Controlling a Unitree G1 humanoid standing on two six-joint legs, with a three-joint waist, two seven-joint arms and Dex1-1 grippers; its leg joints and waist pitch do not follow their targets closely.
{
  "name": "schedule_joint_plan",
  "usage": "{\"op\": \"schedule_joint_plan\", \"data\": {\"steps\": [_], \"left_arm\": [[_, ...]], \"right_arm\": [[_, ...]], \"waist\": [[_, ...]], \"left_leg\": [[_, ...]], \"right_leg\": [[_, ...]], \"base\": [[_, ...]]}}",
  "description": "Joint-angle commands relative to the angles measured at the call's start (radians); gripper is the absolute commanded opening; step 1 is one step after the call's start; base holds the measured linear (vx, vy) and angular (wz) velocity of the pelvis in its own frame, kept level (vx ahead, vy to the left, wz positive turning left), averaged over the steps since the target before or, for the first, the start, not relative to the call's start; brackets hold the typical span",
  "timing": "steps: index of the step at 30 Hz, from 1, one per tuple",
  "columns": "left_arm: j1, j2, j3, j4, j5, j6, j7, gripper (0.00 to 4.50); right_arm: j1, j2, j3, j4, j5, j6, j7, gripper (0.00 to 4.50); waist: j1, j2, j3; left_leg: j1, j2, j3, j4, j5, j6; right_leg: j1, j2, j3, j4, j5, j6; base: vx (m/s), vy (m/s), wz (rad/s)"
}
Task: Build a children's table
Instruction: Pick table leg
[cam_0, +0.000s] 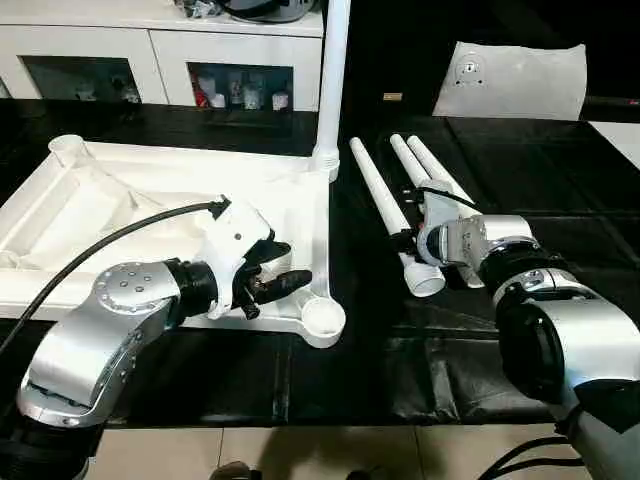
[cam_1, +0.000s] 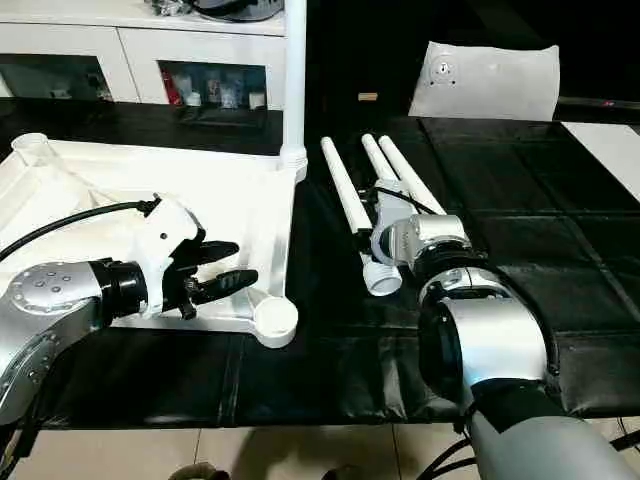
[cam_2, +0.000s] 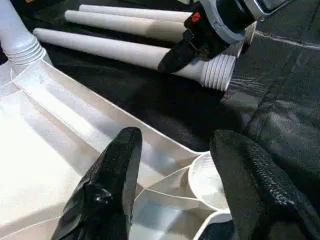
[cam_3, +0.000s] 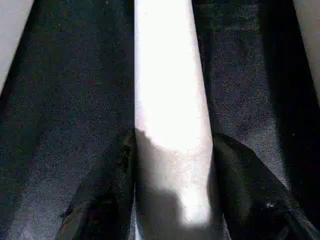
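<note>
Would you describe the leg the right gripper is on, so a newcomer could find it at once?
Right of the upturned table top, three loose legs lie side by side on the black mat. It is the one nearest the top, with the right gripper closed around it by its ribbed end.

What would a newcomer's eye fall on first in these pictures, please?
Probably the upturned white table top on the black mat, one leg already upright in its far corner socket. Beside it lie three loose legs, the right gripper closed around one, while the left gripper hovers open near the empty socket.
</note>
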Motion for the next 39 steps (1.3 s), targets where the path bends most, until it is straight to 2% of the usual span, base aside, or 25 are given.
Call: {"op": "schedule_joint_plan", "data": {"steps": [1, 5, 8, 10, 11, 12, 14, 15, 16, 17, 18, 19, 20, 21, 22, 24, 25, 26, 27, 29, 30, 34, 35, 37, 39], "left_arm": [[-0.016, 0.0, -0.004, 0.01, -0.006, 0.0, 0.003, 2.54], [-0.024, -0.018, 0.001, 0.023, -0.008, -0.006, 0.019, 2.54], [-0.044, -0.043, 0.018, 0.054, -0.002, -0.021, 0.046, 2.71], [-0.057, -0.062, 0.03, 0.079, 0.005, -0.039, 0.067, 2.88], [-0.069, -0.081, 0.04, 0.104, 0.015, -0.059, 0.09, 2.91], [-0.074, -0.088, 0.043, 0.113, 0.018, -0.066, 0.099, 2.91], [-0.092, -0.122, 0.063, 0.14, 0.01, -0.08, 0.121, 3.08], [-0.099, -0.132, 0.07, 0.151, 0.006, -0.084, 0.128, 3.18], [-0.109, -0.15, 0.084, 0.164, -0.002, -0.085, 0.139, 3.26], [-0.119, -0.169, 0.099, 0.177, -0.013, -0.085, 0.151, 3.31], [-0.129, -0.185, 0.112, 0.189, -0.022, -0.086, 0.16, 3.38], [-0.142, -0.202, 0.124, 0.205, -0.031, -0.086, 0.172, 3.47], [-0.183, -0.253, 0.161, 0.25, -0.075, -0.084, 0.188, 3.59], [-0.189, -0.26, 0.167, 0.256, -0.081, -0.083, 0.191, 3.59], [-0.215, -0.294, 0.195, 0.286, -0.112, -0.082, 0.204, 3.73], [-0.255, -0.325, 0.216, 0.327, -0.143, -0.084, 0.205, 3.81], [-0.271, -0.336, 0.224, 0.342, -0.152, -0.087, 0.206, 4.05], [-0.298, -0.357, 0.242, 0.363, -0.177, -0.085, 0.208, 4.05], [-0.329, -0.381, 0.265, 0.388, -0.207, -0.081, 0.211, 4.14], [-0.376, -0.417, 0.307, 0.424, -0.253, -0.079, 0.227, 4.25], [-0.41, -0.44, 0.336, 0.451, -0.286, -0.066, 0.237, 4.35], [-0.463, -0.488, 0.38, 0.491, -0.358, -0.039, 0.252, 4.5], [-0.464, -0.489, 0.38, 0.492, -0.36, -0.039, 0.253, 4.5], [-0.473, -0.5, 0.386, 0.493, -0.383, -0.029, 0.25, 4.5], [-0.482, -0.507, 0.383, 0.491, -0.407, -0.01, 0.238, 4.5]], "right_arm": [[0.03, 0.005, -0.023, 0.0, 0.024, -0.007, -0.016, 1.91], [0.035, 0.008, -0.06, -0.017, 0.056, -0.046, -0.02, 1.89], [0.05, 0.015, -0.082, -0.073, 0.079, -0.174, 0.0, 1.88], [0.063, 0.023, -0.095, -0.123, 0.097, -0.223, 0.03, 1.88], [0.082, 0.032, -0.104, -0.185, 0.116, -0.249, 0.052, 1.88], [0.09, 0.035, -0.108, -0.209, 0.124, -0.256, 0.058, 1.88], [0.131, 0.052, -0.144, -0.313, 0.177, -0.235, 0.079, 1.88], [0.144, 0.058, -0.156, -0.347, 0.195, -0.232, 0.087, 1.88], [0.166, 0.069, -0.167, -0.399, 0.223, -0.22, 0.108, 1.88], [0.192, 0.081, -0.168, -0.456, 0.245, -0.216, 0.135, 1.88], [0.216, 0.092, -0.164, -0.506, 0.261, -0.214, 0.157, 1.88], [0.249, 0.103, -0.156, -0.57, 0.282, -0.215, 0.187, 1.88], [0.33, 0.131, -0.145, -0.724, 0.357, -0.205, 0.272, 1.88], [0.34, 0.133, -0.142, -0.742, 0.365, -0.202, 0.283, 1.88], [0.389, 0.141, -0.125, -0.824, 0.405, -0.188, 0.34, 1.88], [0.44, 0.143, -0.108, -0.908, 0.453, -0.148, 0.392, 1.88], [0.461, 0.144, -0.103, -0.943, 0.474, -0.128, 0.41, 1.88], [0.485, 0.143, -0.096, -0.984, 0.497, -0.105, 0.429, 1.88], [0.51, 0.142, -0.09, -1.027, 0.517, -0.082, 0.443, 1.88], [0.54, 0.14, -0.082, -1.082, 0.551, -0.048, 0.47, 1.88], [0.572, 0.137, -0.07, -1.142, 0.583, -0.017, 0.493, 1.88], [0.619, 0.134, -0.056, -1.242, 0.655, 0.036, 0.524, 1.88], [0.619, 0.134, -0.055, -1.244, 0.657, 0.038, 0.525, 1.88], [0.626, 0.131, -0.047, -1.261, 0.663, 0.045, 0.53, 1.88], [0.637, 0.129, -0.031, -1.292, 0.669, 0.059, 0.53, 1.88]], "waist": [[0.0, 0.024, -0.069], [-0.001, 0.019, -0.069], [-0.002, 0.024, -0.07], [-0.003, 0.017, -0.072], [-0.001, 0.027, -0.073], [-0.001, 0.025, -0.073], [-0.001, 0.03, -0.073], [0.002, 0.034, -0.079], [0.005, 0.048, -0.08], [0.003, 0.042, -0.078], [0.007, 0.049, -0.081], [0.008, 0.041, -0.08], [0.01, 0.057, -0.08], [0.013, 0.052, -0.08], [0.016, 0.046, -0.081], [0.021, 0.05, -0.082], [0.025, 0.052, -0.081], [0.024, 0.046, -0.078], [0.031, 0.046, -0.079], [0.034, 0.045, -0.078], [0.037, 0.041, -0.08], [0.046, 0.046, -0.084], [0.044, 0.042, -0.083], [0.046, 0.048, -0.083], [0.047, 0.047, -0.082]], "left_leg": [[0.01, 0.045, -0.017, -0.064, -0.244, -0.043], [0.01, 0.045, -0.016, -0.063, -0.255, -0.042], [0.009, 0.043, -0.016, -0.062, -0.261, -0.04], [0.007, 0.042, -0.015, -0.061, -0.244, -0.03], [0.006, 0.042, -0.014, -0.06, -0.227, -0.022], [0.005, 0.043, -0.014, -0.06, -0.217, -0.018], [0.002, 0.041, -0.012, -0.06, -0.183, -0.001], [0.006, 0.044, -0.015, -0.059, -0.169, 0.0], [0.007, 0.044, -0.017, -0.058, -0.163, 0.0], [0.005, 0.043, -0.014, -0.059, -0.17, 0.009], [0.007, 0.044, -0.017, -0.059, -0.169, 0.008], [0.004, 0.042, -0.014, -0.059, -0.159, 0.02], [0.005, 0.04, -0.015, -0.059, -0.159, 0.027], [0.008, 0.04, -0.012, -0.057, -0.164, 0.033], [0.002, 0.04, -0.016, -0.059, -0.151, 0.043], [-0.001, 0.04, -0.017, -0.058, -0.132, 0.049], [-0.001, 0.04, -0.017, -0.057, -0.134, 0.05], [-0.002, 0.036, -0.014, -0.058, -0.134, 0.054], [0.003, 0.037, -0.013, -0.056, -0.135, 0.055], [-0.002, 0.035, -0.014, -0.058, -0.127, 0.056], [0.001, 0.038, -0.015, -0.058, -0.123, 0.054], [0.003, 0.043, -0.018, -0.058, -0.107, 0.062], [0.0, 0.043, -0.018, -0.06, -0.102, 0.065], [0.0, 0.042, -0.017, -0.059, -0.104, 0.062], [-0.001, 0.042, -0.017, -0.06, -0.102, 0.059]], "right_leg": [[0.05, -0.083, 0.06, -0.075, -0.259, -0.178], [0.05, -0.083, 0.06, -0.077, -0.272, -0.172], [0.05, -0.084, 0.059, -0.082, -0.28, -0.168], [0.053, -0.082, 0.06, -0.08, -0.269, -0.167], [0.054, -0.082, 0.06, -0.08, -0.245, -0.172], [0.056, -0.082, 0.06, -0.08, -0.232, -0.171], [0.059, -0.077, 0.06, -0.078, -0.182, -0.179], [0.06, -0.078, 0.059, -0.071, -0.151, -0.184], [0.059, -0.078, 0.058, -0.068, -0.138, -0.191], [0.061, -0.076, 0.058, -0.074, -0.118, -0.195], [0.062, -0.078, 0.057, -0.07, -0.112, -0.2], [0.064, -0.076, 0.057, -0.075, -0.103, -0.195], [0.064, -0.077, 0.056, -0.08, -0.101, -0.195], [0.064, -0.076, 0.057, -0.083, -0.105, -0.189], [0.071, -0.078, 0.056, -0.082, -0.111, -0.191], [0.07, -0.081, 0.054, -0.083, -0.139, -0.191], [0.07, -0.084, 0.054, -0.088, -0.19, -0.176], [0.07, -0.08, 0.053, -0.095, -0.212, -0.163], [0.067, -0.082, 0.055, -0.099, -0.241, -0.147], [0.069, -0.081, 0.052, -0.101, -0.261, -0.135], [0.067, -0.081, 0.051, -0.101, -0.26, -0.13], [0.065, -0.085, 0.05, -0.097, -0.224, -0.143], [0.067, -0.084, 0.05, -0.097, -0.221, -0.145], [0.064, -0.085, 0.05, -0.101, -0.234, -0.138], [0.065, -0.085, 0.05, -0.102, -0.236, -0.134]], "base": [[0.0, 0.0, 0.0], [0.0, 0.0, 0.0], [0.0, 0.0, 0.0], [0.0, 0.0, 0.0], [0.0, 0.0, 0.0], [0.0, 0.0, 0.0], [0.0, 0.0, 0.0], [0.0, 0.0, 0.0], [0.0, 0.0, 0.0], [0.0, 0.0, 0.0], [0.0, 0.0, 0.0], [0.0, 0.0, 0.0], [0.0, 0.0, 0.0], [0.0, 0.0, 0.0], [0.0, 0.0, 0.0], [0.0, 0.0, 0.0], [0.0, 0.0, 0.0], [0.0, 0.0, 0.0], [0.0, 0.0, 0.0], [0.0, 0.0, 0.0], [0.0, 0.0, 0.0], [0.0, 0.0, 0.0], [0.0, 0.0, 0.0], [0.0, 0.0, 0.0], [0.0, 0.0, 0.0]]}}
